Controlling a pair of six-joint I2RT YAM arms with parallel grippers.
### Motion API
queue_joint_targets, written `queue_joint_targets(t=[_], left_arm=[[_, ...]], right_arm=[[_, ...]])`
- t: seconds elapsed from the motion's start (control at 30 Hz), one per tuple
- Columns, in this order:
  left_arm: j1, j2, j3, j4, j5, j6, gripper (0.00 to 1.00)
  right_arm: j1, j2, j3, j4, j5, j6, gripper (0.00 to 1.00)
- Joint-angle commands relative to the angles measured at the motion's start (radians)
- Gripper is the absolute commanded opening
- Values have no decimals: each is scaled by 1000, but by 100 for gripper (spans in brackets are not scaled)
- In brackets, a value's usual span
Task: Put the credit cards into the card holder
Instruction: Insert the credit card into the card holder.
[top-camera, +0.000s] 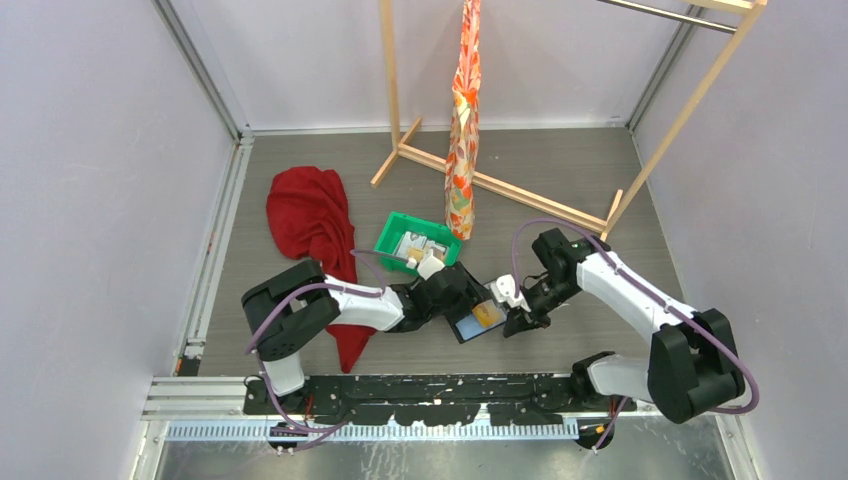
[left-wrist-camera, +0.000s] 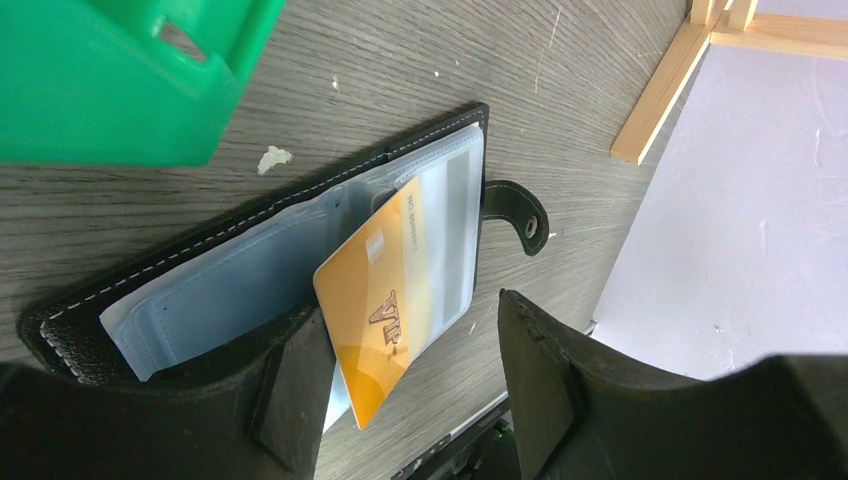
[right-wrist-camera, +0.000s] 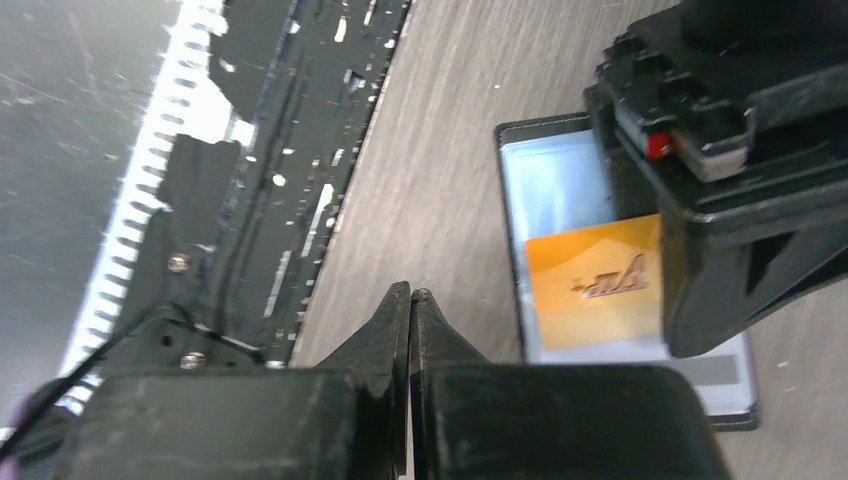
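The card holder (top-camera: 466, 326) lies open on the table, black outside with pale blue-grey lining (left-wrist-camera: 230, 285). An orange-yellow credit card (left-wrist-camera: 375, 300) sits partly inside a clear pocket, and its lower end sticks out past the holder's edge. My left gripper (left-wrist-camera: 415, 385) is open; one finger (left-wrist-camera: 290, 400) rests against the holder's near flap and the other stands beside the card. Just right of the holder my right gripper (right-wrist-camera: 410, 295) is shut with nothing in it, the card (right-wrist-camera: 595, 290) to its left. More credit cards (top-camera: 412, 247) lie in the green tray.
The green tray (top-camera: 397, 222) stands just behind the holder. A red cloth (top-camera: 310, 215) lies at the left. Behind stands a wooden rack (top-camera: 520, 195) with a hanging orange patterned cloth (top-camera: 462, 130). A black rail (top-camera: 430, 385) runs along the near edge.
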Motion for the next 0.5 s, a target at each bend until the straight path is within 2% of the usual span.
queue_joint_targets(t=[0.0, 0.1, 0.3, 0.47], left_arm=[[5, 2, -45, -22, 27, -14, 61], [10, 11, -48, 4, 40, -28, 61], [20, 13, -49, 11, 57, -32, 61], [27, 34, -52, 44, 81, -41, 61]], right_arm=[[66, -6, -11, 191, 41, -3, 1], [146, 0, -15, 254, 86, 53, 1], [295, 12, -45, 504, 280, 287, 1], [401, 14, -84, 615, 396, 360, 1]])
